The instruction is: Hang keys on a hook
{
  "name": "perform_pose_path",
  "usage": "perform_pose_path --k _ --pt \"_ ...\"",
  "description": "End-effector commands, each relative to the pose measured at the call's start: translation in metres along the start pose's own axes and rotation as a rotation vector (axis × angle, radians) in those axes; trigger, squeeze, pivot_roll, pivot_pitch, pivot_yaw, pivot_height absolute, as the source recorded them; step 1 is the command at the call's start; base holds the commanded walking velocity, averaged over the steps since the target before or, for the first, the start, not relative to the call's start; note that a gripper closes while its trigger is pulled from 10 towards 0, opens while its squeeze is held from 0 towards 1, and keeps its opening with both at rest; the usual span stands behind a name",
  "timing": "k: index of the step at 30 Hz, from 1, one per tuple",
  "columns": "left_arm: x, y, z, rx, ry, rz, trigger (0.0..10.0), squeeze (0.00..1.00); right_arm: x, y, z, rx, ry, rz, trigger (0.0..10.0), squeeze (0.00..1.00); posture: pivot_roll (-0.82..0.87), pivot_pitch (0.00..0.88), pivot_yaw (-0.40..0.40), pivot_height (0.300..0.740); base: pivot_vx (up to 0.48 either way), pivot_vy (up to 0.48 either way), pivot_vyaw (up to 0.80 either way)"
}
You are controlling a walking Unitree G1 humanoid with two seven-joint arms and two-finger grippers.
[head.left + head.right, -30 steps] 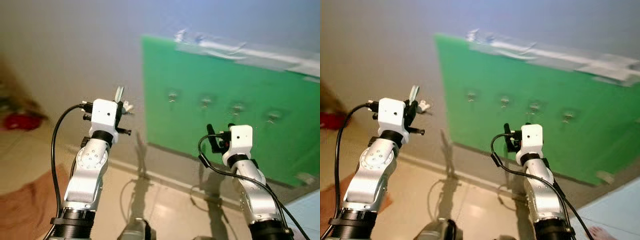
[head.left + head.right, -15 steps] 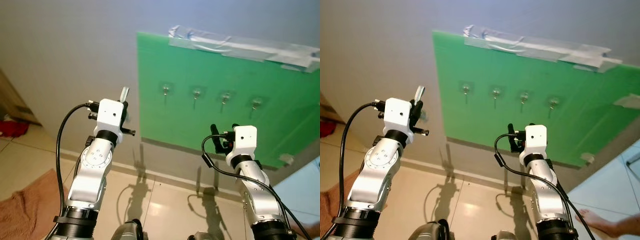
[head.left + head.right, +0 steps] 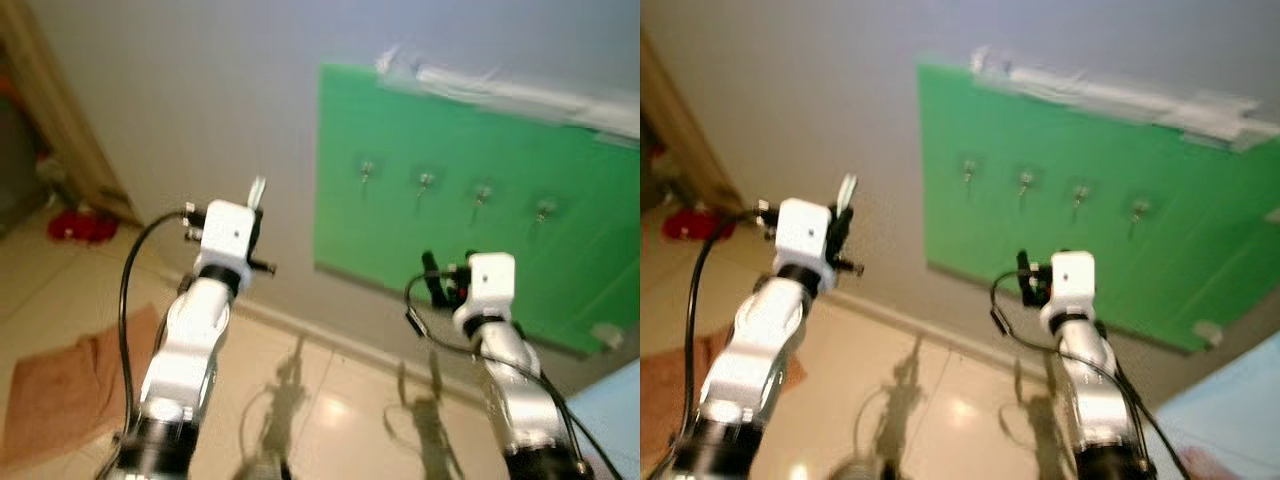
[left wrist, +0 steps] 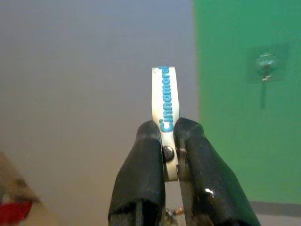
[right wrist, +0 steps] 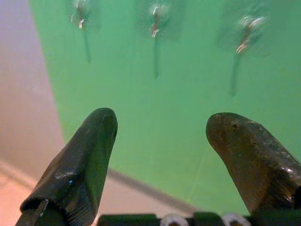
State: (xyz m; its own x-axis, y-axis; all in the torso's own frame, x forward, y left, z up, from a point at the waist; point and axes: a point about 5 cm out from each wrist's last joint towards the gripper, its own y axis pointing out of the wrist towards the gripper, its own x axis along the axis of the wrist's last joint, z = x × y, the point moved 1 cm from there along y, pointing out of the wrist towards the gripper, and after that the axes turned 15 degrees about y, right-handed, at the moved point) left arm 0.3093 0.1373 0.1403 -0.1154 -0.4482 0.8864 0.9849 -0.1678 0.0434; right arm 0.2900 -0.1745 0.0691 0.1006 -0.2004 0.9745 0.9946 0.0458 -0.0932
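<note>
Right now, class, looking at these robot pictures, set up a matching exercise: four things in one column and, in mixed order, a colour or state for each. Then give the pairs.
Things:
1. left gripper
2. right gripper
3. board
4. key tag

States:
A. green, taped to the wall, carrying a row of hooks
B. white with blue lettering
C. fingers apart, holding nothing
D. shut on a thin tag

Pairs: 1-D, 2-C, 3-A, 4-B
</note>
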Motion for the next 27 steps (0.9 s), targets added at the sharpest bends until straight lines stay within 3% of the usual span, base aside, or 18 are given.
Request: perform_pose_path --k 1,7,16,27 --pt "0.0012 -0.0006 0.0009 -0.006 0.003 -0.009 0.0 0.0 0.0031 0.0009 0.0019 0.008 0.002 -0.016 10.0 0.15 -0.08 0.053 0.008 0.74 0.0 0.0 0.0" --pt "0.0003 -0.0016 0.0015 -0.006 0.008 -0.006 0.0 0.0 0.0033 0.0008 0.0039 0.019 -0.014 -0.017 10.0 0.16 -0.08 0.058 0.009 0.74 0.0 0.0 0.0" --pt "-0.0003 -0.0018 0.0024 -0.005 0.004 -0.003 0.0 0.0 0.0028 0.0009 0.002 0.001 -0.005 -0.018 10.0 0.15 -0.08 0.066 0.009 0.74 0.0 0.0 -0.72" --pt "-0.0005 -0.0026 0.0036 0.0 0.015 -0.004 0.0 0.0 0.0026 0.0014 0.0026 0.006 -0.013 -0.017 10.0 0.15 -0.08 0.066 0.009 0.74 0.0 0.0 0.0"
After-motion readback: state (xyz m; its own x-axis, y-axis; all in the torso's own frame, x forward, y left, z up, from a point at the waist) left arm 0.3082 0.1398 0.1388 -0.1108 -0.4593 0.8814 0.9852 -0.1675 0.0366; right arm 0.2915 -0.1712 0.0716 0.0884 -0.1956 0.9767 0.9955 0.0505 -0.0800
